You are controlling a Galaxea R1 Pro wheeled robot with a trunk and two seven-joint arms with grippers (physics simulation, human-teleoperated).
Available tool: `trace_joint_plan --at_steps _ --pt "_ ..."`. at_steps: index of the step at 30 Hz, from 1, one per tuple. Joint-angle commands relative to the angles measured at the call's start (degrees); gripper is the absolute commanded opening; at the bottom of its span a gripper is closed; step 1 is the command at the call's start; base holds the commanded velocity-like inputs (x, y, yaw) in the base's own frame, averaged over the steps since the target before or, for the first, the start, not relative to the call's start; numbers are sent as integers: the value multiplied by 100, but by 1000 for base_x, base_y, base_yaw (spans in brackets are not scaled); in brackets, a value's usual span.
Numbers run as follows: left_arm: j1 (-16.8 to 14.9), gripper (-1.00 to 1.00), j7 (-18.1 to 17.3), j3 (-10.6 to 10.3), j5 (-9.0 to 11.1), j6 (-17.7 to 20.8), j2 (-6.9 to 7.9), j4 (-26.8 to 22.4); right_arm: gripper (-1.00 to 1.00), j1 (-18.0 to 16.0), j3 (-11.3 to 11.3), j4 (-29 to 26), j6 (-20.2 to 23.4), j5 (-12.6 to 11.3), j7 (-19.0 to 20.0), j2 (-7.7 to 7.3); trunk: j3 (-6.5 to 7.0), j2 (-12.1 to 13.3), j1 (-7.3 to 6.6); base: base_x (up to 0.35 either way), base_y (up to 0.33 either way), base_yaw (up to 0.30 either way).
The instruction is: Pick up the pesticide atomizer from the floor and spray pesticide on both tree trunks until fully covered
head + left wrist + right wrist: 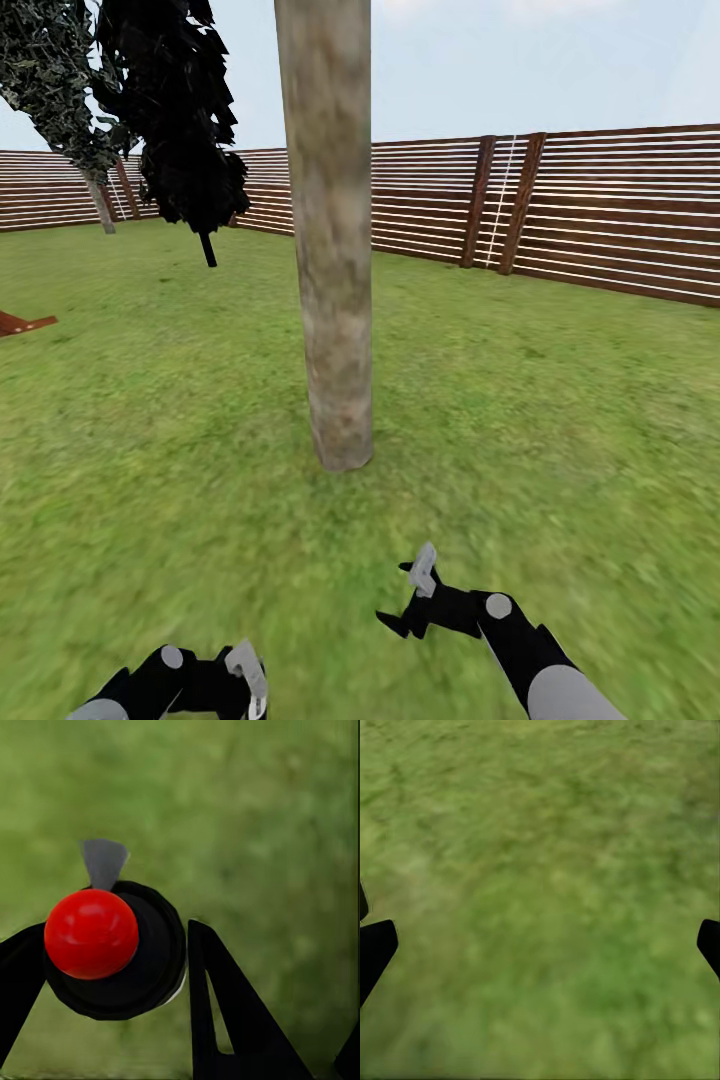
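A thick, straight tree trunk of mottled pale grey-beige bark (335, 250) stands directly ahead of both claws, between them and the red-brown horizontal-slat wooden fence (600, 215). Beyond the left claw (252, 690) and off to its outer side hang jagged dark foliage (180, 120) and a second, thinner pale trunk (100, 205) close to the fence, well apart from the near trunk. A red-brown wooden piece (22, 323) lies on the green grass lawn (560, 400) far out on the left.

The left claw's black fingers (225, 1012) are clamped on the pesticide atomizer, a small dark round bottle with a glossy red top (94, 934) and a pale grey trigger head; in the wrist view it sits between the fingers, over blurred grass. In the head view its grey head shows at the claw, low by the frame edge.

The right claw (405, 600) hovers over bare grass with its black fingertips (375, 949) spread wide, nothing between them.

Grass lies open between the claws and the near trunk, and on both sides of it up to the fence.
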Motion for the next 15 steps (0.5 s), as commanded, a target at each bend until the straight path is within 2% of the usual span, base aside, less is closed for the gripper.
trace_joint_plan --at_steps 1,2,3,6,7,8,10,13,15 --pt "-13 -100 -56 6 -132 134 -14 -15 100 0 9 6 -2 8 30 0 0 0 0 0 0 0" --pt "-17 -100 -82 6 -211 206 -24 -21 100 0 53 6 -2 11 88 0 0 0 0 0 0 0" --pt "-21 -100 -105 6 -305 273 -37 -25 100 0 213 2 -3 14 228 0 0 0 0 0 0 0" --pt "-62 -100 -140 6 -411 338 -62 -32 100 -7 850 -11 4 16 433 0 0 0 0 0 0 0" --pt "-108 -100 -181 6 -423 346 -69 -31 100 -10 985 -12 5 15 451 0 0 0 0 0 0 0" --pt "-213 -100 -280 6 -474 361 -81 -30 -100 -21 1094 -13 5 10 473 0 0 0 0 0 0 0" --pt "-275 -100 -323 13 -633 547 -102 -33 -100 -26 1135 -15 5 8 615 3 0 0 0 0 0 0" --pt "-287 -100 -346 9 -778 770 -308 -128 -100 -33 1147 -124 71 8 805 5 0 0 0 0 0 0" --pt "-288 -100 -349 7 -926 796 -470 -178 -100 -35 1154 -164 301 8 834 18 0 0 0 0 0 0"
